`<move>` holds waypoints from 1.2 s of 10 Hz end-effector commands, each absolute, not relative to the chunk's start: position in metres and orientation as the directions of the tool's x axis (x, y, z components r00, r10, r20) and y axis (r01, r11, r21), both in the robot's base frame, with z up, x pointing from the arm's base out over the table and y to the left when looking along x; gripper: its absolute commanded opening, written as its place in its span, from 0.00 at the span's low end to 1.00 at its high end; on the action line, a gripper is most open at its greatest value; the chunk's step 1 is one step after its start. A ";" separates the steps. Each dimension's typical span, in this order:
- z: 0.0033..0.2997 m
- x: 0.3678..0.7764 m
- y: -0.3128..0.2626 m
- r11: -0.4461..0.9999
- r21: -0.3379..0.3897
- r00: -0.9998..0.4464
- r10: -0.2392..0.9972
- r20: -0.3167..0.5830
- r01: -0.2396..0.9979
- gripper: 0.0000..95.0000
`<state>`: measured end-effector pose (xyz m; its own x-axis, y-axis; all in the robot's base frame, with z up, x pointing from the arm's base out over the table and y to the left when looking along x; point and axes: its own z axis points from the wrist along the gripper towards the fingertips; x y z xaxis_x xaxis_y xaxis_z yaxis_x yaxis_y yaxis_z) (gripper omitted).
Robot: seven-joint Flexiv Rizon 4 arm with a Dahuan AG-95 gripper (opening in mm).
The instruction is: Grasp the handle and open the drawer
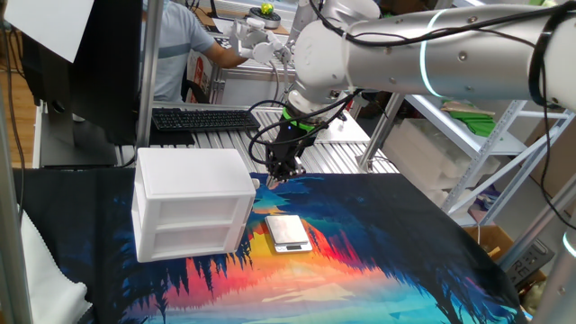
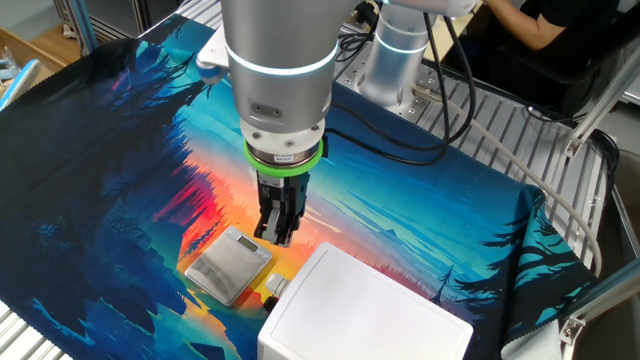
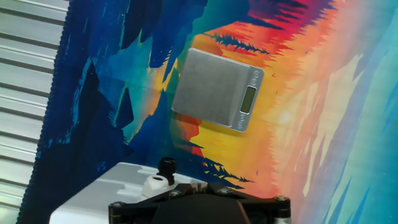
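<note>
The small white two-tier cabinet [image 1: 193,175] stands on the left of the mat, and its top also shows in the other fixed view [image 2: 370,310]. The drawer [image 1: 193,211] is its upper tier and sits pushed in. The handle [image 3: 155,185] is a small white nub on the cabinet's side facing the scale, with a dark piece beside it; it also shows in the other fixed view [image 2: 276,287]. My gripper [image 1: 277,173] hangs above the mat just beyond that side, fingers [image 2: 270,215] together and empty, apart from the handle. In the hand view only its dark housing [image 3: 199,208] shows.
A flat silver scale [image 1: 288,232] lies on the mat next to the cabinet, under and in front of the gripper [image 2: 228,262] [image 3: 217,90]. A keyboard [image 1: 205,118] is behind the mat and a seated person [image 1: 180,45] is behind the table. Slatted metal table [image 3: 25,93] borders the mat.
</note>
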<state>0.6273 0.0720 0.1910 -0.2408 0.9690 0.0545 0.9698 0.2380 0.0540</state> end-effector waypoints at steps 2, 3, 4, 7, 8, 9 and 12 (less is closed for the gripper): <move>0.189 0.632 0.073 0.241 0.050 -0.244 0.969 0.043 0.969 0.00; 0.189 0.636 0.075 0.234 0.049 -0.236 0.971 0.041 0.971 0.00; 0.189 0.638 0.077 0.227 0.046 -0.229 0.973 0.037 0.973 0.00; 0.193 0.648 0.084 0.170 0.032 -0.171 0.985 0.033 0.985 0.00; 0.192 0.650 0.084 0.145 0.030 -0.146 0.989 0.030 0.989 0.00; 0.191 0.653 0.084 0.128 0.030 -0.129 0.991 0.030 0.991 0.00; 0.190 0.661 0.084 0.083 0.029 -0.084 0.996 0.031 0.996 0.20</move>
